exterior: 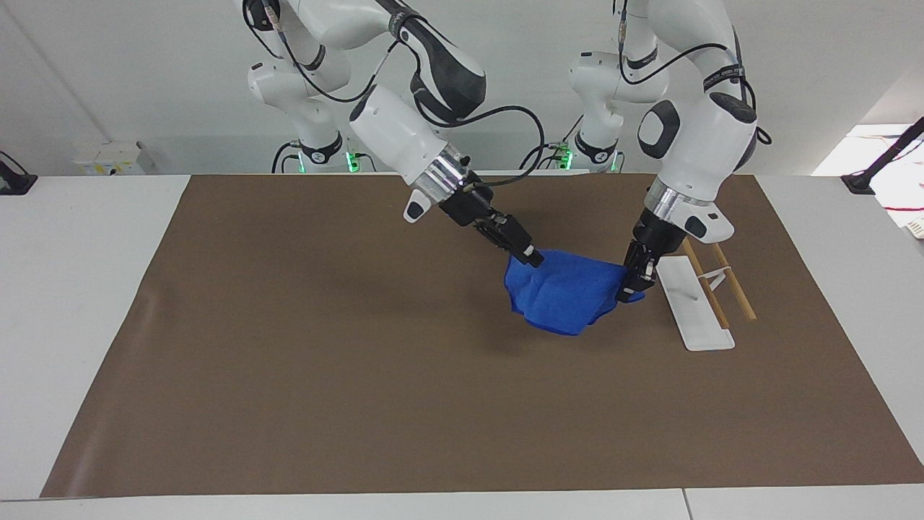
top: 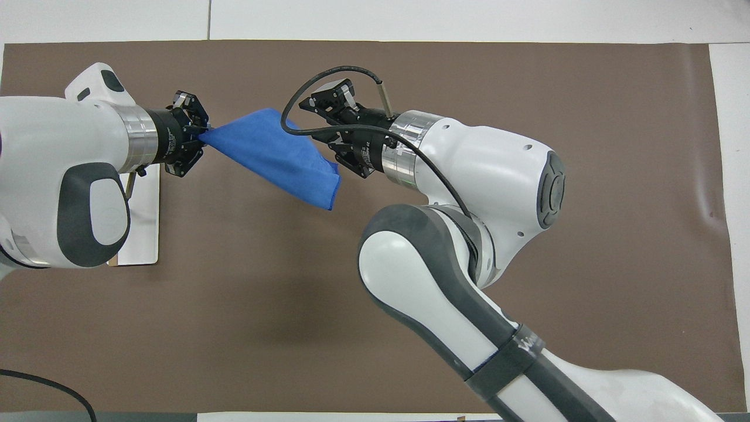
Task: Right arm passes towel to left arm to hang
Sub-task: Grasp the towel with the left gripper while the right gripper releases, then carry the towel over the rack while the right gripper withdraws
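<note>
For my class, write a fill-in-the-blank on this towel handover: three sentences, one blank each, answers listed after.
1. The towel held by the left gripper is ____ in colour.
2. The left gripper is shut on one ____ of the towel.
3. The white rack with two wooden bars lies toward the ____ arm's end of the table.

Missing words: blue; corner; left
</note>
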`<move>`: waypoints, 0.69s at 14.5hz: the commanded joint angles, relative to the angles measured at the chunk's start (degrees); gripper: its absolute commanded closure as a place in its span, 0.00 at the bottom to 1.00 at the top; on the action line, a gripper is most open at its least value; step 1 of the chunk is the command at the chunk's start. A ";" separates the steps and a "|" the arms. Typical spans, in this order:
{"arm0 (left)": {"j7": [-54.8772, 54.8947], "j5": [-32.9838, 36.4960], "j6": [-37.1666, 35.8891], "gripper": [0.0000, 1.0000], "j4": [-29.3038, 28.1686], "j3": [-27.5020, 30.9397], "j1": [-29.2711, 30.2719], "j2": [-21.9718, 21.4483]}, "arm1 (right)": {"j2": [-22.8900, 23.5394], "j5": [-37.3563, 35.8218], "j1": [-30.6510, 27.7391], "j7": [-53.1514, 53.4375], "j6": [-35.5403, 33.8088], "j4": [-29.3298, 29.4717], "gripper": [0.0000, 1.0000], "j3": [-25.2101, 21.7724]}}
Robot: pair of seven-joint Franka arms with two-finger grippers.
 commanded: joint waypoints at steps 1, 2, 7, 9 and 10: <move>0.15 6.95 0.60 1.00 2.05 0.59 2.09 0.26 | -0.71 -7.92 -4.75 -3.31 -0.40 -2.51 0.00 0.32; 0.16 9.06 0.78 1.00 2.67 0.59 3.24 0.53 | -0.97 -12.57 -6.42 -4.71 -1.62 -3.57 0.00 0.40; 2.00 12.50 -1.59 1.00 1.45 0.85 6.58 -2.98 | -3.60 -38.68 -16.35 -16.82 -21.19 -3.67 0.00 0.40; 1.39 12.78 -1.94 1.00 -1.35 0.77 8.87 -5.70 | -6.15 -45.64 -20.04 -23.49 -30.77 -3.49 0.00 0.40; 0.60 12.78 -1.94 1.00 -3.19 0.77 10.18 -7.19 | -7.29 -47.15 -21.97 -28.05 -34.82 -3.40 0.00 0.40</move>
